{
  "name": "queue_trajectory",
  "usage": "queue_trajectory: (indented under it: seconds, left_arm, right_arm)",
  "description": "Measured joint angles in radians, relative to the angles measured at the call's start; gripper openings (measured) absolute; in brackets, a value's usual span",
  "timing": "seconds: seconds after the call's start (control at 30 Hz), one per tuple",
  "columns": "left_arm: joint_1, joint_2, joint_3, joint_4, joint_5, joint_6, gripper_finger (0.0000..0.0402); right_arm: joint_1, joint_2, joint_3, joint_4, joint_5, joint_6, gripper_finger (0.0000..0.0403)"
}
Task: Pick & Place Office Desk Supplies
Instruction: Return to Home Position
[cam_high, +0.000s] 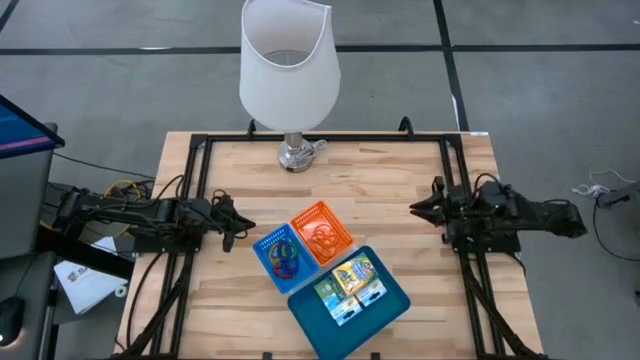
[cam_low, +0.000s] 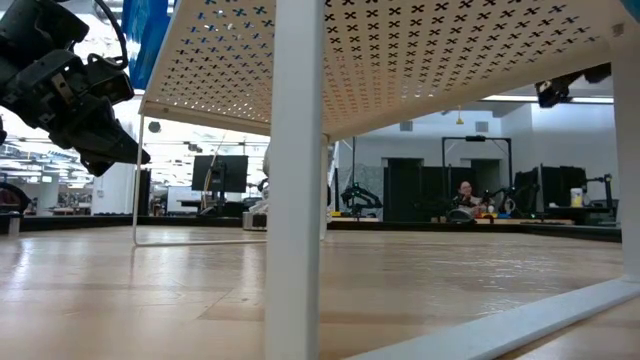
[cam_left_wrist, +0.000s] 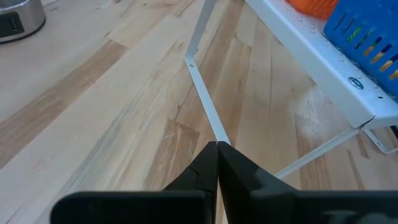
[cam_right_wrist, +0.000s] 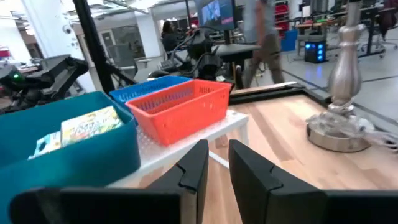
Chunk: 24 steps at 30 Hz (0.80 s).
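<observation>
The supplies sit in three containers on a white perforated rack (cam_low: 420, 50). An orange basket (cam_high: 320, 232) holds rubber bands. A blue basket (cam_high: 280, 256) holds small coloured rings. A teal tray (cam_high: 350, 292) holds two printed boxes (cam_high: 350, 280). My left gripper (cam_high: 238, 222) hovers shut just left of the blue basket, raised off the table in the low view (cam_low: 118, 150); the left wrist view (cam_left_wrist: 217, 148) shows it over the rack's white wire foot (cam_left_wrist: 205, 99). My right gripper (cam_high: 416, 208) hovers right of the orange basket (cam_right_wrist: 180, 109), fingers (cam_right_wrist: 214, 155) a narrow gap apart.
A big white lamp (cam_high: 288, 65) stands by its metal base (cam_high: 296, 155) at the table's far edge, and shows in the right wrist view (cam_right_wrist: 342, 118). A black frame (cam_high: 200, 190) runs along the table's sides. Bare wood lies between the rack and each arm. People show in the room behind.
</observation>
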<state>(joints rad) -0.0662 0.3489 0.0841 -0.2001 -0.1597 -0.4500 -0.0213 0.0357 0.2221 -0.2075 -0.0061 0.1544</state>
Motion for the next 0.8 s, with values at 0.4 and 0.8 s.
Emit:
queue_trajectory:
  seconds: [0.4,0.8]
  left_arm:
    - [0.000,0.000,0.000,0.000,0.000,0.000,0.0003]
    - [0.000,0.000,0.000,0.000,0.000,0.000,0.0003]
  right_arm:
    - [0.040,-0.032,-0.160,0.080,0.008,0.004,0.0062]
    - [0.017,-0.021,-0.167,0.091,0.032,0.101,0.0058]
